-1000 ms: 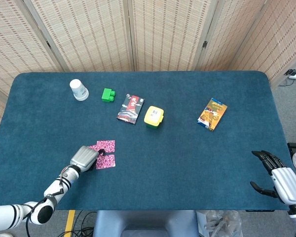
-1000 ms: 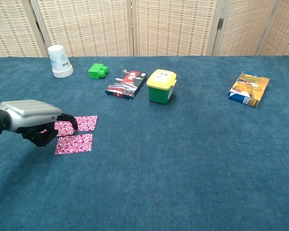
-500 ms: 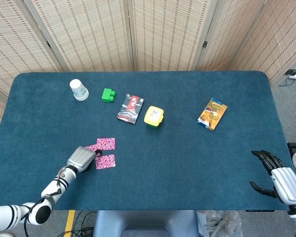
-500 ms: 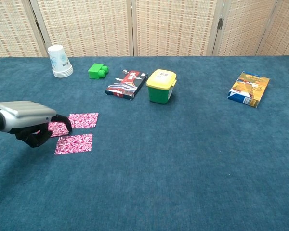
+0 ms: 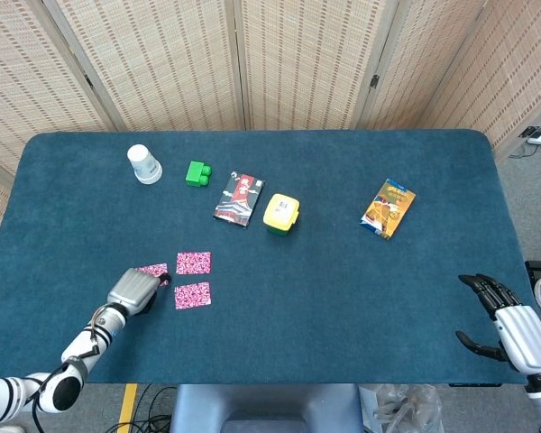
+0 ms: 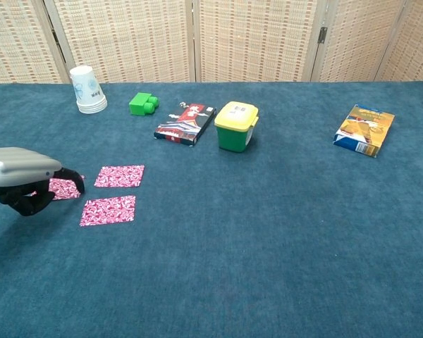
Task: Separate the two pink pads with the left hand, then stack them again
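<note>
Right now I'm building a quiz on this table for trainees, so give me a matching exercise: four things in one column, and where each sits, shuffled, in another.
Things:
1. paper cups
2. green toy brick
3. yellow-lidded green container
4. snack packet

Places:
A. alone on the table's right side
B. far left corner
C. just right of the red and black packet
D. between the cups and the red and black packet

Pairs: 1-B, 2-D, 3-C, 4-A
</note>
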You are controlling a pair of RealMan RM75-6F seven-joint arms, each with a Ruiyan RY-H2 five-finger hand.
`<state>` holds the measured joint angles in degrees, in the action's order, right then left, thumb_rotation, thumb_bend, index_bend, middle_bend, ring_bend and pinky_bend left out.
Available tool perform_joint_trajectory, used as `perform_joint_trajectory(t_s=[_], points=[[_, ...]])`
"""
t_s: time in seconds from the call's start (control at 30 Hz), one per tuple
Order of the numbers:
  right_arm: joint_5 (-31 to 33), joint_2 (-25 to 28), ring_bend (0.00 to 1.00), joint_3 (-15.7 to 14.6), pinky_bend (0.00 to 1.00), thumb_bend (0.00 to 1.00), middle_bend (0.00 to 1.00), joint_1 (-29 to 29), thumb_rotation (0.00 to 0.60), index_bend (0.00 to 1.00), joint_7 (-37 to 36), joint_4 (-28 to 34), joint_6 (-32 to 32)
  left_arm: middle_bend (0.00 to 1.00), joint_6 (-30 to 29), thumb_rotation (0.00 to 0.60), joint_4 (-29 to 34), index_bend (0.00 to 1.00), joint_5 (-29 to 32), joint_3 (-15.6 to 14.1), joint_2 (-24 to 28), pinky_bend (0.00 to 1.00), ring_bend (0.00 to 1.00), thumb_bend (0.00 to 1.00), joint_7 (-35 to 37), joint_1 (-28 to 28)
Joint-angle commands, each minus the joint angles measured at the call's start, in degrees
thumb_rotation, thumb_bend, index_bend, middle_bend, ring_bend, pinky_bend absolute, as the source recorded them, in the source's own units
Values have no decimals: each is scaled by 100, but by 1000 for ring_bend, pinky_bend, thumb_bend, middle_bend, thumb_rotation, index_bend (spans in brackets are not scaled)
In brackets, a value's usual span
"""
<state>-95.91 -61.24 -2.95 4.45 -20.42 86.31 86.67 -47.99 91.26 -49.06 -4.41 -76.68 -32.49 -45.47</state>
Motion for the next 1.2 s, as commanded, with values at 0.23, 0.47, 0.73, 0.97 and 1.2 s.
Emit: perform_joint_trajectory(t_s=[0.23, 0.47, 0.73, 0.97, 1.2], points=[[2, 8, 103, 11, 165, 270, 182, 6, 600, 97, 16, 17, 2, 937, -46, 600, 83, 240, -84, -24, 106, 1000, 923, 764, 29, 39], [-3, 18, 103, 15, 165, 270, 182, 10, 600, 97, 15, 28, 4, 937, -253, 600, 213, 245, -328, 103, 176, 1000, 922, 760, 332, 172], [-11, 28, 102, 23, 165, 270, 182, 6, 600, 97, -21, 6, 35, 920, -830, 600, 152, 280, -1114, 342, 169, 1000, 888, 595, 1016, 497], [-52, 3, 102, 20, 165, 270, 182, 14, 600, 97, -91, -64, 61, 894, -1600, 367, -154, 316, -1915, 553, -56, 1000, 845, 267, 1631, 845], [-73, -10, 103, 7, 165, 270, 182, -8, 600, 97, -163, -131, 114, 892, -1296, 290, -209, 318, -1931, 676, -82, 1000, 851, 197, 1714, 773]])
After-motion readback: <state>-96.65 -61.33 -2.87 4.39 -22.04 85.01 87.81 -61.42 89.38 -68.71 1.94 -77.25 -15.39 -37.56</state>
